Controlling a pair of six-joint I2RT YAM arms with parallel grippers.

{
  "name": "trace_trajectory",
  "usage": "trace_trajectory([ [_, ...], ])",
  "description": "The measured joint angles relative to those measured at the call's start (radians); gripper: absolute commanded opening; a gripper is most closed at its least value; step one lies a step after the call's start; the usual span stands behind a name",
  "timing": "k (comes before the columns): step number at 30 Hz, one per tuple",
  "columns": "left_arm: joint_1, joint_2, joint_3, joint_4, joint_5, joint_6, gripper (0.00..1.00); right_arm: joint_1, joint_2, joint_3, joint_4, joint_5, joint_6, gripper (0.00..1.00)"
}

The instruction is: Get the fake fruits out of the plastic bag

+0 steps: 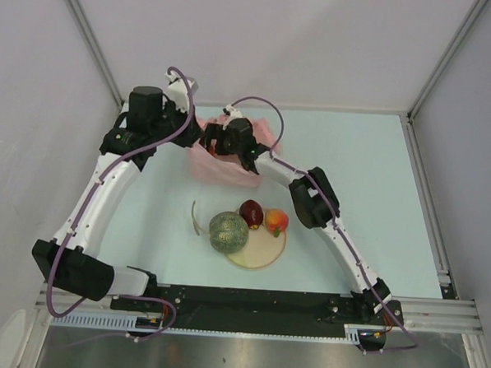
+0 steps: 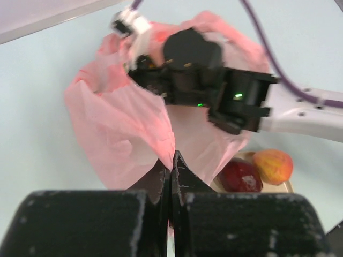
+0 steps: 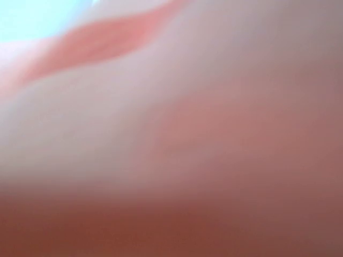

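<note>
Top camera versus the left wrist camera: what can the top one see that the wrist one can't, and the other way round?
Only the top view shows the netted melon. Only the left wrist view shows, up close, the left gripper shut on a fold of the pink bag. Both show the bag, the dark red apple, the peach-coloured fruit and the right arm at the bag.

White arm links [image 1: 105, 197], black joints [image 1: 72, 267], purple cables [image 1: 48, 289].
</note>
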Motion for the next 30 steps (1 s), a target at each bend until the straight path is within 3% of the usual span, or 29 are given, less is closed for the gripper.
trace_trajectory([
  [3,-0.027,0.001,0.0,-0.015,0.019,0.015,0.0,0.021,0.066,0.058,0.001,0.019,0.008,0.96],
  [4,-0.033,0.002,0.0,-0.02,0.021,0.017,0.0,0.027,0.085,0.076,0.002,0.026,0.012,0.9],
  [5,-0.038,0.002,0.0,-0.025,0.021,0.021,0.0,0.033,0.102,0.092,0.016,0.032,0.015,0.74],
  [8,-0.045,0.002,0.0,-0.041,0.018,0.039,0.0,0.047,0.127,0.121,0.03,0.045,0.022,0.49],
  [14,-0.046,-0.051,-0.084,-0.04,-0.077,0.07,0.0,0.037,0.109,0.069,0.087,0.021,-0.019,0.29],
  [21,-0.035,-0.15,-0.327,-0.001,-0.206,0.05,0.0,-0.034,-0.15,-0.244,0.055,-0.065,-0.11,0.25],
  [30,-0.001,-0.154,-0.421,0.089,-0.238,0.003,0.0,-0.039,-0.573,-0.552,0.035,-0.196,-0.267,0.21],
])
